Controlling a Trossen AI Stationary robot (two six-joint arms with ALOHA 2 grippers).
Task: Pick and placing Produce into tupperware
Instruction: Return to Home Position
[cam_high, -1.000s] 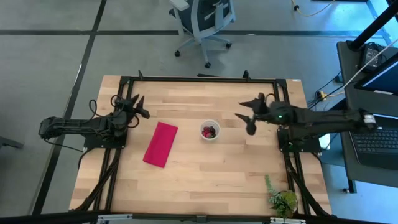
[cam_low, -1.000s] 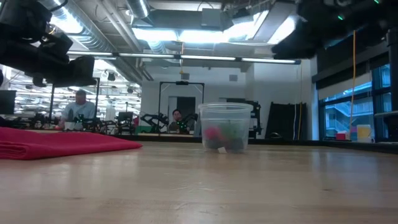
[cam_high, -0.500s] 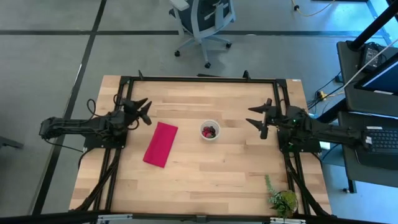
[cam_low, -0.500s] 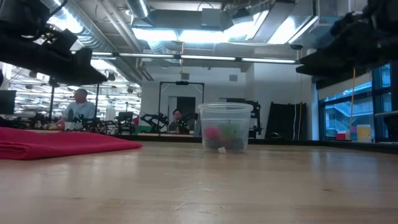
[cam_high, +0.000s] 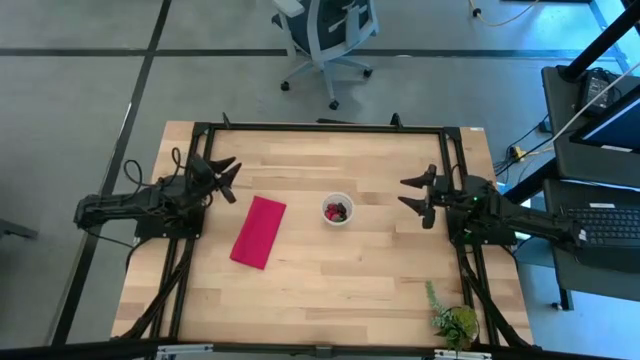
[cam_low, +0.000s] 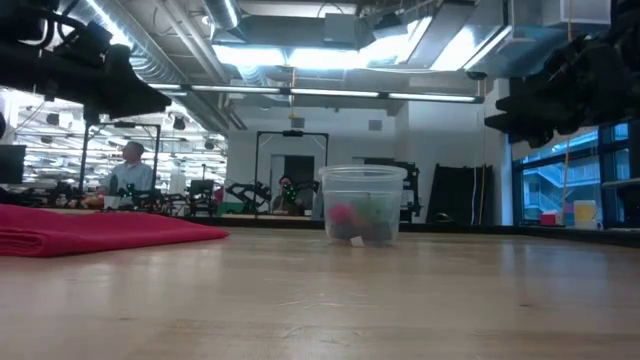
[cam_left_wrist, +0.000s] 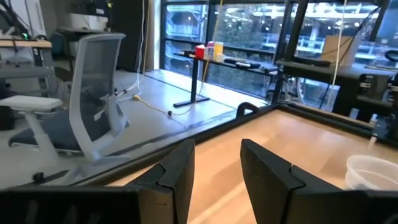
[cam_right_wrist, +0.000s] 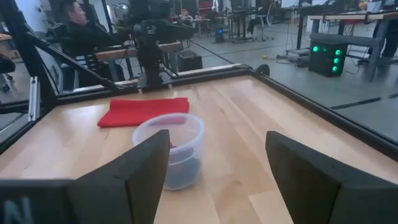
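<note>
- Tupperware (cam_high: 338, 209): upright near the middle of the wooden table (cam_high: 330, 290), standing free, with no gripper touching it.
- Produce (cam_high: 338, 211): dark red and brighter red pieces lie at the bottom of the tupperware. The low view shows them through the clear wall as a low reddish heap (cam_low: 350, 218). Single fruits cannot be counted.
- Left gripper (cam_high: 230, 180): held above the table near its left edge, well apart from the tupperware and pointing toward the table's far edge. In the left wrist view the two fingers (cam_left_wrist: 177, 177) stand parted with a modest gap and nothing between them. The rim of the tupperware (cam_left_wrist: 373, 171) shows far off to one side.
- Right gripper (cam_high: 404, 192): held above the right part of the table, facing the tupperware but clearly apart from it. In the right wrist view the fingers (cam_right_wrist: 134, 180) are spread wide and empty, and the tupperware (cam_right_wrist: 169, 149) sits ahead between them on the table.
- Magenta cloth (cam_high: 259, 231): folded flat on the table, between the left gripper and the tupperware and touching neither.
- Green plant (cam_high: 452, 320): at the table's near right corner, well away from everything else.
- Office chair (cam_high: 325, 30): on the floor beyond the table's far edge.
- Room beyond the table: a person (cam_low: 128, 170) is seated in the background of the low view.
</note>
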